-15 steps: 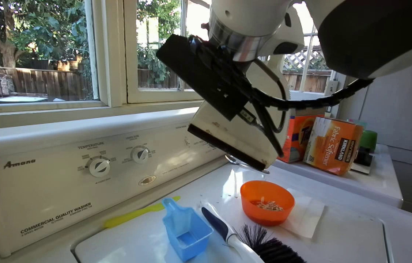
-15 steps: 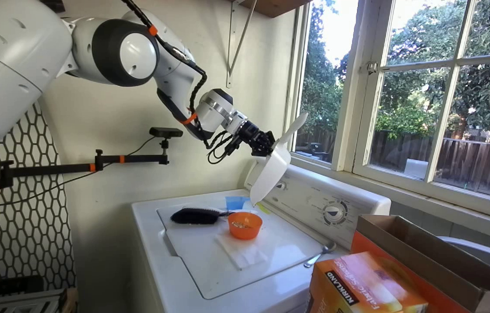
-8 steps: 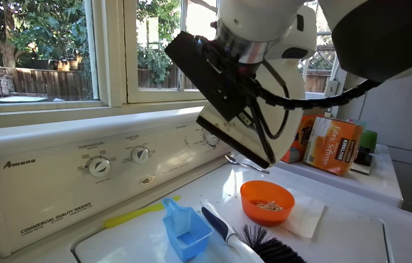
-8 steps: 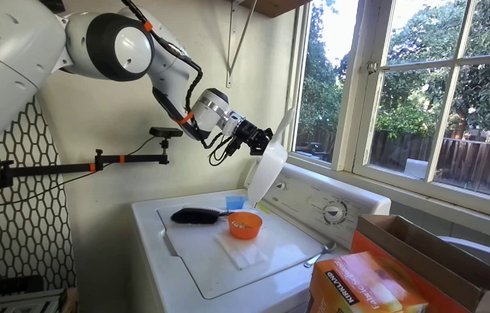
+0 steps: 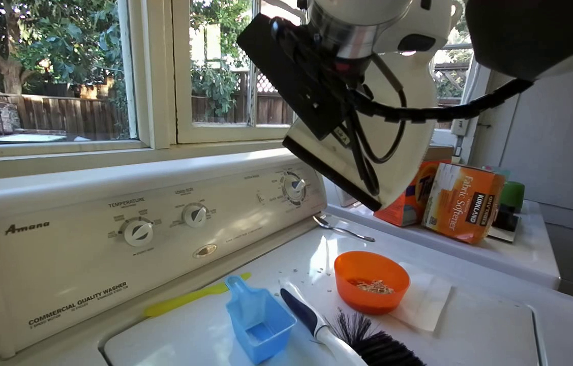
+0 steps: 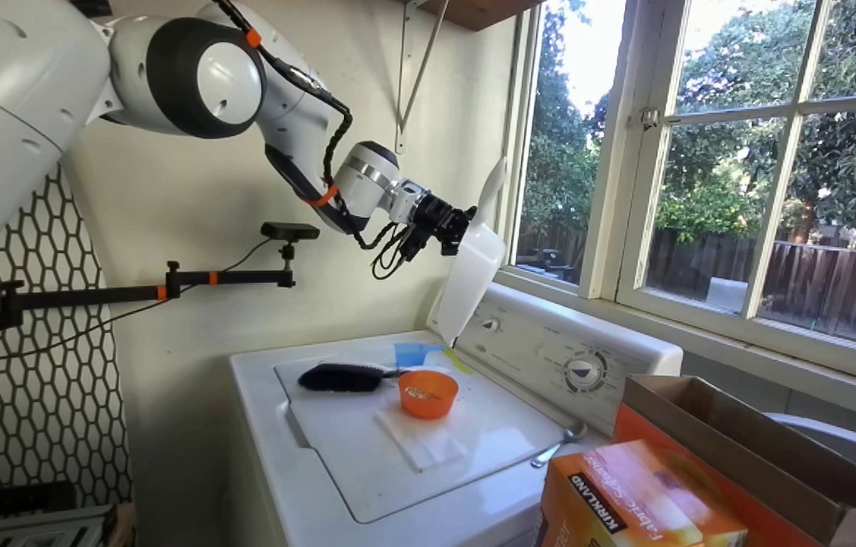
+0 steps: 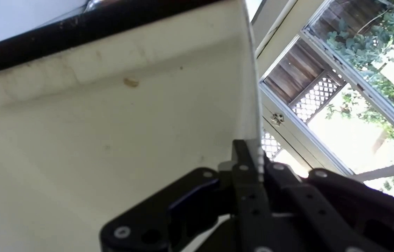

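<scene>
A white dustpan with a dark front lip hangs in the air, my gripper (image 7: 254, 154) shut on its thin side wall. In the wrist view the dustpan (image 7: 130, 140) fills the left half, with a brownish crumb and small specks on its inner face. An exterior view shows the dustpan (image 6: 473, 266) steeply tilted, handle up and lip down, over the back of the washer lid. Below it and apart sits an orange bowl (image 5: 371, 290) with pale flakes inside. In an exterior view, my wrist and cables cover part of the pan.
On the white washer (image 6: 397, 486) lie a blue scoop (image 5: 261, 325), a black-bristled brush (image 5: 385, 348), a yellow utensil (image 5: 187, 300), a spoon (image 5: 344, 231) and a white napkin (image 5: 426, 305). Crumbs dot the lid. Detergent and softener boxes (image 5: 464, 201) stand beside; the control panel (image 5: 88, 239) rises behind.
The gripper and dustpan have risen and shifted right in an exterior view, uncovering the spoon and a panel dial. The pan's handle stands more upright. Items on the washer have stayed put.
</scene>
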### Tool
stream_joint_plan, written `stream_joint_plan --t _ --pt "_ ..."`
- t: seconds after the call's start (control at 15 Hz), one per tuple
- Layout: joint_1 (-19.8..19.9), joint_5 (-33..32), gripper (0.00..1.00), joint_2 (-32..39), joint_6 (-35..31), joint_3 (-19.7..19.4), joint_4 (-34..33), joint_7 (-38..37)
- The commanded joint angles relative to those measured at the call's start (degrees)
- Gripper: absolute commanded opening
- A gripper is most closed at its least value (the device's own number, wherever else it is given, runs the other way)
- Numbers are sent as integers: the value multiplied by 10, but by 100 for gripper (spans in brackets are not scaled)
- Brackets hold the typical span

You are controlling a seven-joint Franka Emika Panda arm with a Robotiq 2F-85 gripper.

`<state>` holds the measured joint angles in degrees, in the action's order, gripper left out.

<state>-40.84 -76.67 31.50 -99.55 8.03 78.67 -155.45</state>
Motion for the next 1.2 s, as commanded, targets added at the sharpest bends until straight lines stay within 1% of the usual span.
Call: stream_joint_plan --t 0.0,0.07,0.13,0.2,0.27,0.4,0.47,0.53,0.67,0.73,0.8,0.93,1.13 --pt "0 -20 1 -1 16 10 4 -22" --pt "0 -15 1 2 18 11 -7 -22" --pt "2 -16 1 -5 8 14 13 -22" --pt "3 -9 1 -3 16 15 7 -26" --pt "3 -13 1 -7 12 15 18 -25" --pt "2 -11 1 -4 23 16 10 -25" --pt "3 -13 1 -9 17 18 26 -24" --pt "6 -6 1 -5 16 19 11 -25" --pt "13 6 1 -13 6 26 37 -24" --pt "8 19 1 -22 1 14 53 -25" --pt "21 18 1 -23 2 29 57 -24" --pt "32 25 1 -33 -8 35 79 -23" --pt "50 32 1 -43 -15 44 96 -11"
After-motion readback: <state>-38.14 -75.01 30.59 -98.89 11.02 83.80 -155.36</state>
